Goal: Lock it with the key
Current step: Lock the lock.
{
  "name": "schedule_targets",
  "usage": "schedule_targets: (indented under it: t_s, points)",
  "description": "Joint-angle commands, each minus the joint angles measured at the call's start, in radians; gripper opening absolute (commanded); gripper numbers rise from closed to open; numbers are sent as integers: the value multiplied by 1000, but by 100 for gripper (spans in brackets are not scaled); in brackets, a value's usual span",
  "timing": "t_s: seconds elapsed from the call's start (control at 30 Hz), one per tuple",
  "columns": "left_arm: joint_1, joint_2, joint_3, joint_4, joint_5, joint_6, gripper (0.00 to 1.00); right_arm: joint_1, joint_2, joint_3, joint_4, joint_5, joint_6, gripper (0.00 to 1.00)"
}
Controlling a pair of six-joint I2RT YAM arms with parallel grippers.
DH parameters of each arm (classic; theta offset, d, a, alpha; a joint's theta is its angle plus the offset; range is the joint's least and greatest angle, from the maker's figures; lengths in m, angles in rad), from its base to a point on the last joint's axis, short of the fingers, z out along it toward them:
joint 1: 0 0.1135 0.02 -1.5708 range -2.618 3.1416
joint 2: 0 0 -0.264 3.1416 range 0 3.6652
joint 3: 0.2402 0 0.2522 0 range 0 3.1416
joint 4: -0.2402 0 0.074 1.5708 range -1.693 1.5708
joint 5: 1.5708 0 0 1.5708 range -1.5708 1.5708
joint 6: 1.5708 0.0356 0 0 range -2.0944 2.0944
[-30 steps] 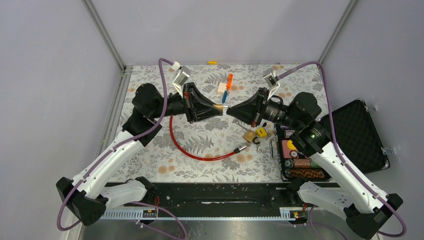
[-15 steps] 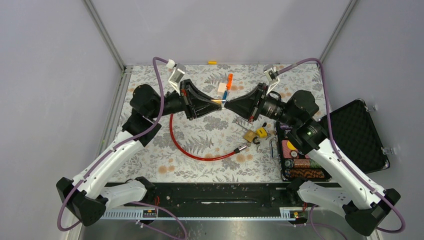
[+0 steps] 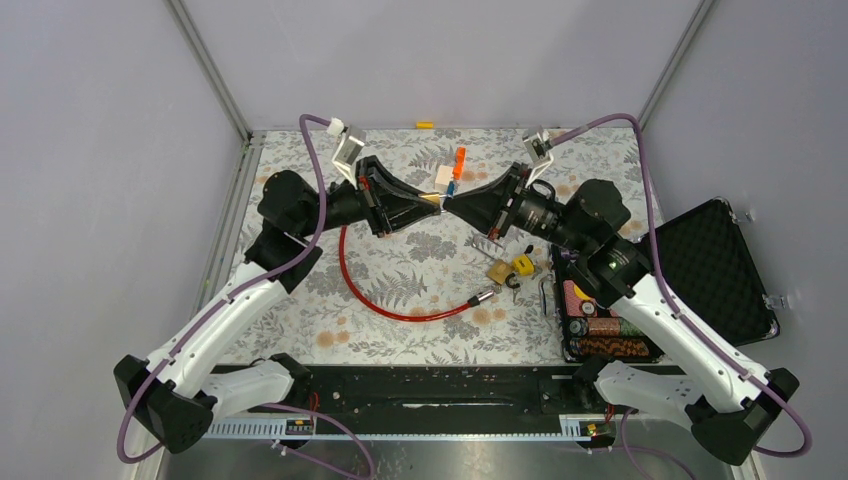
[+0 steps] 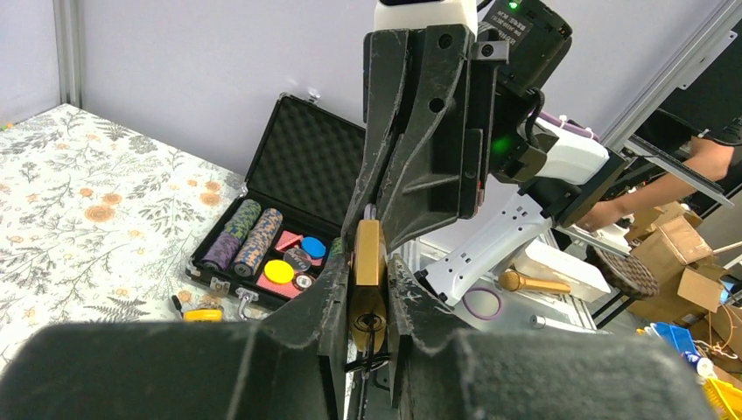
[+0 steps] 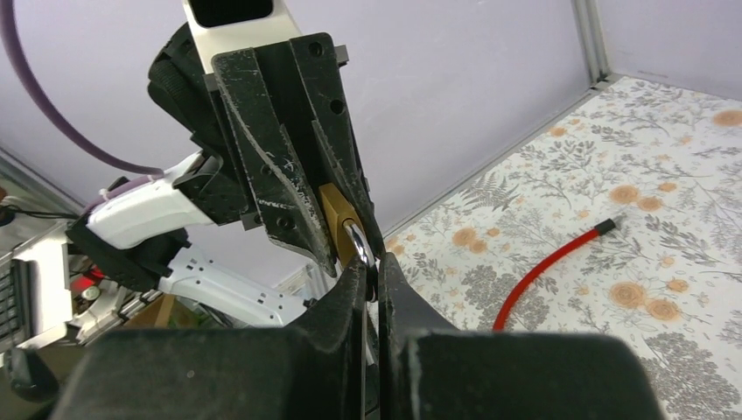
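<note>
We have the brass padlock above the table, clamped in the jaws of our left gripper; the jaws of our right gripper pinch its silver shackle. Locking step, we judge: next needs a straight, aligned push.

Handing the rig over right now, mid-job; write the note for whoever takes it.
Left gripper: shut on the small brass padlock, held above the floral table.
Right gripper: shut on its silver shackle, facing the left.
On the table: red cable, second brass padlock beside a yellow tag.
Done: padlock up, gripped from both ends.
Left: insert and turn the key; no view shows clearly where it is.
</note>
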Motion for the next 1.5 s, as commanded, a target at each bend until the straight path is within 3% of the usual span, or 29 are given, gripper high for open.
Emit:
schedule_targets:
  t_s: [0.0, 0.17, 0.2, 0.3, 0.37, 0.43, 0.57, 0.77, 0.97, 1.27, 1.47]
  points:
    - [-52, 50, -4, -73, 41, 33, 0, 130, 37, 29, 13, -48, -14, 0]
    - [-1, -15, 6, -193, 37, 90, 2, 73, -27, 74, -169, 53, -100, 0]
    - [10, -29, 3, -209, 37, 105, 14, 45, -34, 78, -190, 55, -105, 0]
    - [27, -59, 24, -309, 31, 216, 72, 0, -43, 103, -306, 57, -150, 0]
    - [30, -57, 75, -439, 12, 336, 90, -9, -49, 118, -364, 27, -215, 0]
    - [35, -41, 131, -573, -22, 422, 97, -11, -63, 122, -403, -20, -291, 0]
    - [35, -13, 192, -697, -15, 545, 99, -13, -70, 154, -520, -65, -429, 0]
    - [35, 38, 232, -777, 117, 647, 99, -13, -32, 202, -657, -97, -551, 0]
    - [35, 93, 276, -828, 62, 667, 99, -12, 29, 269, -753, -150, -681, 0]
    - [33, 173, 331, -904, 34, 743, 99, -12, 135, 337, -839, -185, -736, 0]
    - [31, 225, 342, -911, 125, 760, 97, -11, 159, 353, -838, -193, -743, 0]
